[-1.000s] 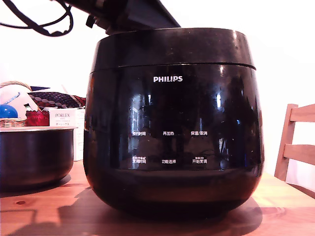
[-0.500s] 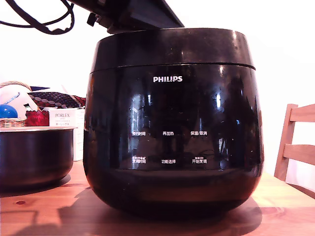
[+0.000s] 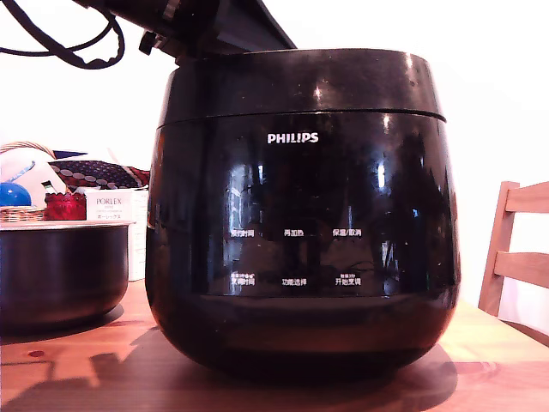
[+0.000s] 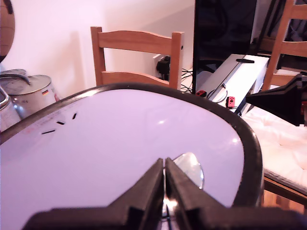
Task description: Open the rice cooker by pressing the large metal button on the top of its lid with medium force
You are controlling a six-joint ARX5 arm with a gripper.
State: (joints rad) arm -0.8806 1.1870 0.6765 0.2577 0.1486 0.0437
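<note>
The rice cooker [image 3: 300, 232], glossy black with a white PHILIPS logo, fills the middle of the exterior view on a wooden table. Its lid [image 3: 300, 81] is down, with the seam closed all round. My dark arm [image 3: 206, 26] reaches in over the lid from the exterior view's upper left. In the wrist view the lid [image 4: 120, 158] shines pale, and the round metal button [image 4: 191, 168] sits near its rim. My gripper [image 4: 164, 164] is shut with nothing held, its black fingers pressed together. The tips are low over the lid, right beside the button; whether they touch it does not show.
A smaller dark pot [image 3: 60, 266] stands at the exterior view's left, with a basket and a white box [image 3: 111, 206] behind it. A wooden chair [image 3: 515, 249] is at the right. The wrist view shows another chair [image 4: 136, 52], a silver pot [image 4: 29, 93] and a dark screen [image 4: 223, 33].
The arm above the lid has shifted toward the exterior view's left. The lid stays closed and the cooker has not moved.
</note>
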